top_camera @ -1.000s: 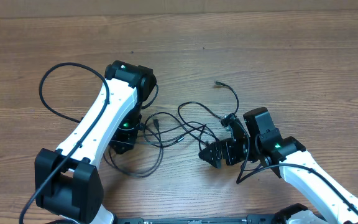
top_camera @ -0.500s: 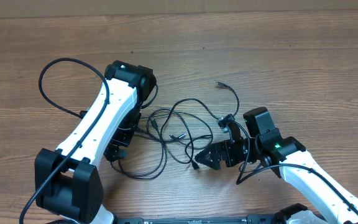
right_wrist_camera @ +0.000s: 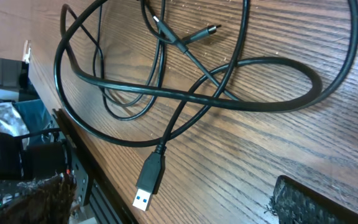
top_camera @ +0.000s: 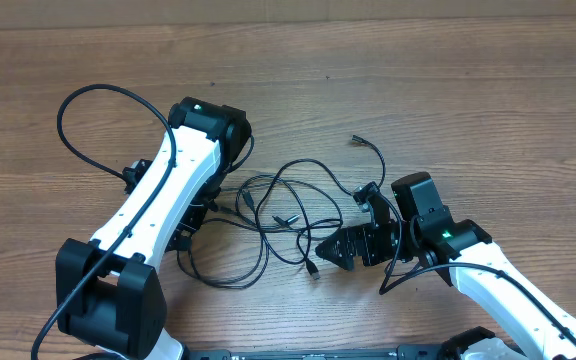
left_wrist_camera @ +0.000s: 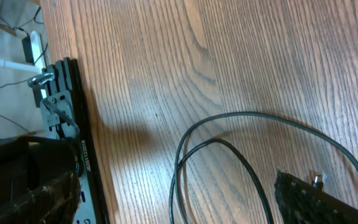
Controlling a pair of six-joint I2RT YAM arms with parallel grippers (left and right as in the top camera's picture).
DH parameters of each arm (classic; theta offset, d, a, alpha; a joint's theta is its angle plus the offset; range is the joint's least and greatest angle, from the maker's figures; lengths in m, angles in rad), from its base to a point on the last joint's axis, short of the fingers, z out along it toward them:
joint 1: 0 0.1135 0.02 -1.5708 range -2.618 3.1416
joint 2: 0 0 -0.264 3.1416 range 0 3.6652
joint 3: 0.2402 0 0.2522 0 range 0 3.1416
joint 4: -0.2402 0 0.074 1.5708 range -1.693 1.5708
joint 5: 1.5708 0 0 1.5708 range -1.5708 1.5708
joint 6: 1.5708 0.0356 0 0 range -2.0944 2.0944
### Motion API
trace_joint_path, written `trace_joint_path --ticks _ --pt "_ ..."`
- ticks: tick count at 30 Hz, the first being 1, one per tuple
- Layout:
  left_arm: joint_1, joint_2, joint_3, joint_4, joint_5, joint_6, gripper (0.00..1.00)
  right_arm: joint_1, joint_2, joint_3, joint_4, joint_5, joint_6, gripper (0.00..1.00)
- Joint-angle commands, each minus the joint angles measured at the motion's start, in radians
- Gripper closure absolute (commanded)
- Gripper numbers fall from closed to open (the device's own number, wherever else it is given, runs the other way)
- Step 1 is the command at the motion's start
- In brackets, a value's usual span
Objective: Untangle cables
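Several thin black cables lie in a loose tangle on the wooden table between the two arms. One end with a small plug trails off to the upper right. In the right wrist view the cables cross each other, and a USB plug lies flat just ahead of my right gripper, which is open and holds nothing. My right gripper sits at the tangle's right edge. My left gripper is open over two cable strands on the wood; from overhead it is mostly hidden under its own arm.
The left arm's own thicker cable arcs out over the table at the upper left. A black rail runs along the table's front edge, close to both grippers. Bare wood stretches across the far half of the table.
My left gripper has opened and let go of the cables. The tangle has slackened and spread toward the front, with a plug end now lying lower. The right gripper has barely moved.
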Motion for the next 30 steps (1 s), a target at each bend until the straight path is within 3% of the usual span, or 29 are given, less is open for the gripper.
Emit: trace_joint_path --ticks 1,6,15,23,30 --pt "0.002 0.002 0.012 -0.005 -0.042 0.015 0.00 -0.005 0.000 0.000 0.008 -0.001 -0.004 0.00" --pt "0.002 0.002 0.012 0.018 -0.041 0.014 0.01 -0.005 0.000 0.000 0.014 -0.103 0.001 0.00" --pt "0.002 0.002 0.011 0.201 -0.041 0.014 0.00 0.000 -0.005 0.009 -0.010 -0.081 0.059 0.00" --pt "0.002 0.002 0.012 0.386 -0.041 0.014 0.00 0.134 -0.132 0.228 -0.254 0.309 0.072 0.00" --pt "0.002 0.002 0.012 0.443 -0.041 0.014 0.00 0.356 -0.179 0.338 -0.241 0.528 -0.023 0.00"
